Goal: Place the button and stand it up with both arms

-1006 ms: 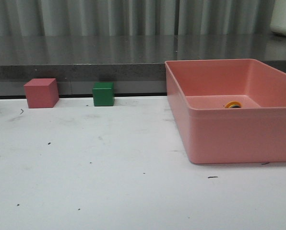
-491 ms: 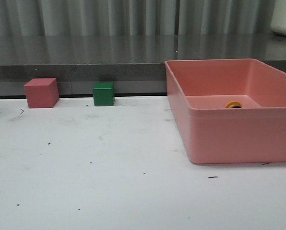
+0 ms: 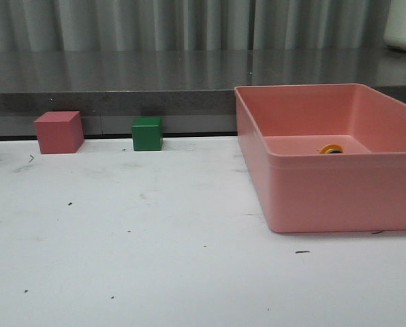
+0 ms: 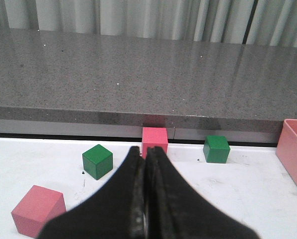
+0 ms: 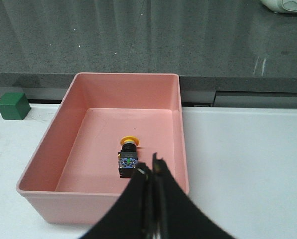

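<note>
Both end effectors are clenched on nothing: the left end effector [image 4: 146, 164] shows its prongs pressed together above the white bench [image 3: 155, 238], and the right end effector [image 5: 151, 177] is likewise closed and empty, hanging over the near wall of the pink bin [image 5: 49, 164]. Across the last second the front view shows no change at all — the bin [image 3: 339, 197], the red cube [image 3: 58, 131] and the green cube [image 3: 147, 133] sit where they sat, and neither arm has entered that view.

The button [image 5: 128, 158] lies on its side on the bin floor, yellow cap pointing toward the far wall, black body toward the right wrist camera; from the front only a sliver of its yellow cap [image 3: 331, 148] peeks over the rim. The left wrist view also takes in a second red cube [image 4: 38, 209] and another green cube [image 4: 97, 161], well apart from the bin.

That stillness suggests the task has not properly begun. As I judge it, the right arm is the one lined up for the pick — its prongs would need to part before descending onto the button.
</note>
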Controlling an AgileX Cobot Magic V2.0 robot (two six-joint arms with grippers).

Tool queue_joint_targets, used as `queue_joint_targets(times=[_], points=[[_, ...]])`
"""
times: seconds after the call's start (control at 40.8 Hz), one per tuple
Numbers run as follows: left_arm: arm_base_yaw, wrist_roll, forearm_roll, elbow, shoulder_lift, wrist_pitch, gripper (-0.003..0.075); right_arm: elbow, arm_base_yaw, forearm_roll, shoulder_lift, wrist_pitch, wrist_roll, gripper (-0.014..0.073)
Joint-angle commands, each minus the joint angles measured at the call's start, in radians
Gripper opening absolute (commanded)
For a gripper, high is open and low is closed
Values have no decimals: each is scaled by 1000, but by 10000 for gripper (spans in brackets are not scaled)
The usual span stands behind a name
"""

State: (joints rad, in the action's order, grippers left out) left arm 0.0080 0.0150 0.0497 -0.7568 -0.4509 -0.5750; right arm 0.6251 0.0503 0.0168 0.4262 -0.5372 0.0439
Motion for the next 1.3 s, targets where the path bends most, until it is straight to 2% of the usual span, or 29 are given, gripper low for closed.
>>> queue_joint_targets(times=[0.0, 0.074, 0.172, 0.196, 0.27, 0.908, 1.08, 1.276], points=[[-7, 1, 2, -34, -15, 87, 50, 36, -5, -9, 14, 84, -7, 33], [-7, 1, -17, -34, -15, 87, 185, 36, -5, -9, 14, 88, -7, 243], [-7, 1, -16, -34, -15, 87, 426, 36, -5, -9, 14, 92, -7, 474], [-7, 1, -16, -34, -15, 87, 489, 36, -5, -9, 14, 95, -7, 515], [-7, 1, -16, -34, -15, 87, 597, 36, -5, -9, 14, 96, -7, 572], [-7, 1, -16, -34, -15, 87, 598, 50, -5, 11, 35, 113, -7, 576], [-7, 1, -16, -34, -15, 87, 598, 174, -5, 70, 182, -13, -7, 575], [-7, 1, -16, -34, -15, 87, 598, 342, 17, 80, 405, -185, -8, 575]])
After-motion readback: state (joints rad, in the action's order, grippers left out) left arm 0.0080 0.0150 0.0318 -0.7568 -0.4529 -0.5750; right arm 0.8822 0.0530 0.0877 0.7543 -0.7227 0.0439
